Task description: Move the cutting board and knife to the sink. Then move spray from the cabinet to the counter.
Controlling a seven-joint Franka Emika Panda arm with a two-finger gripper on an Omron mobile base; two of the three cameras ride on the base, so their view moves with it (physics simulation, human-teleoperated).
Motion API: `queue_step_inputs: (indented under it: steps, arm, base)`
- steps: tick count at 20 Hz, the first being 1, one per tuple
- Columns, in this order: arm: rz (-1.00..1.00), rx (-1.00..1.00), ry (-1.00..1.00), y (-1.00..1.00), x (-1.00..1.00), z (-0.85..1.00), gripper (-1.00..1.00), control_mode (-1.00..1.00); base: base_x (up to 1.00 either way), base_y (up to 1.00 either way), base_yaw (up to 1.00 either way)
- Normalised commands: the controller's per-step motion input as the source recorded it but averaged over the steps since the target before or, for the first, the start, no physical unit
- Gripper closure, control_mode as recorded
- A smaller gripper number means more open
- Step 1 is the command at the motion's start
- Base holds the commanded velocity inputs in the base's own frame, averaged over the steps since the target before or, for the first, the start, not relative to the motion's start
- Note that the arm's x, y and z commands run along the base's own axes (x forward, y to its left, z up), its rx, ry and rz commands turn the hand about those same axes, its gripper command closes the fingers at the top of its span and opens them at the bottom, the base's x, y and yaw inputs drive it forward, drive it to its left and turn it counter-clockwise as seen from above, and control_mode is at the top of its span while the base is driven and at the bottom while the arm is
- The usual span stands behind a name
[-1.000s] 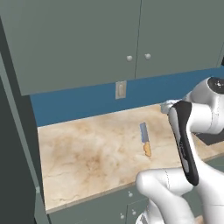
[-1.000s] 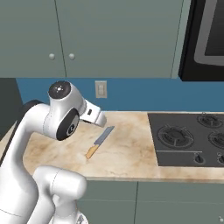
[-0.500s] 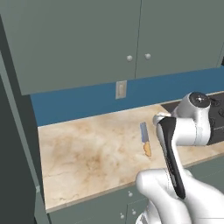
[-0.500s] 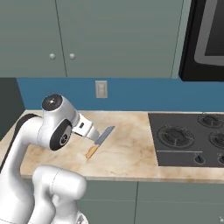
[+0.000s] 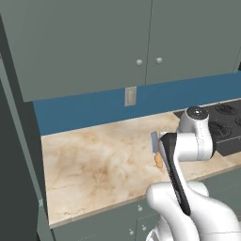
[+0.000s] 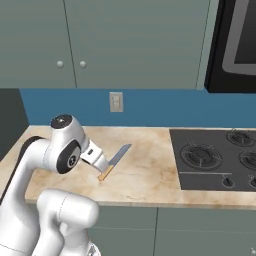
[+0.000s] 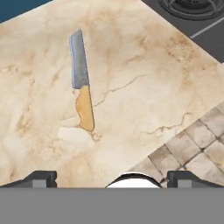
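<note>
A short knife (image 7: 82,83) with a blue-grey rectangular blade and an orange-tan wooden handle lies flat on the beige veined marble desk (image 7: 144,74), blade pointing far, handle toward the near side. The pincer (image 7: 111,178) hangs above with its dark fingertips (image 7: 40,178) spread wide apart, nothing between them. A black stovetop (image 7: 199,19) borders the desk at the far right, and tiled floor (image 7: 197,153) shows past the desk's near right edge.

We are looking at our arm (image 6: 60,150), glossy white with rounded, bulbous link shells. Dark grey caps are showing at its joints, and a long black strip is running down one link. Our two finger tips (image 7: 41,178) are showing as small dark blocks.
</note>
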Motion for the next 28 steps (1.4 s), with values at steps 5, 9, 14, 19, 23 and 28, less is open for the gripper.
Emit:
queue_step_inputs:
  steps: [5, 9, 14, 19, 23, 28]
  arm:
    - [-0.03, 0.0, 0.08, 0.02, 0.08, -0.43, -1.0, -1.0]
    - [-0.01, 0.0, 0.04, 0.02, 0.17, -0.37, -1.0, -1.0]
    - [0.0, 0.0, 0.01, 0.1, 0.15, -0.38, -1.0, -1.0]
    - [0.0, 0.0, 0.0, 0.02, 0.24, -0.15, -1.0, -1.0]
    - [0.0, 0.0, 0.0, 0.0, 0.34, -0.12, -1.0, -1.0]
    - [0.0, 0.0, 0.0, 0.0, 0.4, -0.17, -1.0, -1.0]
  base:
    - [0.0, 0.0, 0.0]
    - [0.0, 0.0, 0.0]
    - [0.0, 0.0, 0.0]
    - [0.0, 0.0, 0.0]
    - [0.0, 0.0, 0.0]
    - [0.0, 0.0, 0.0]
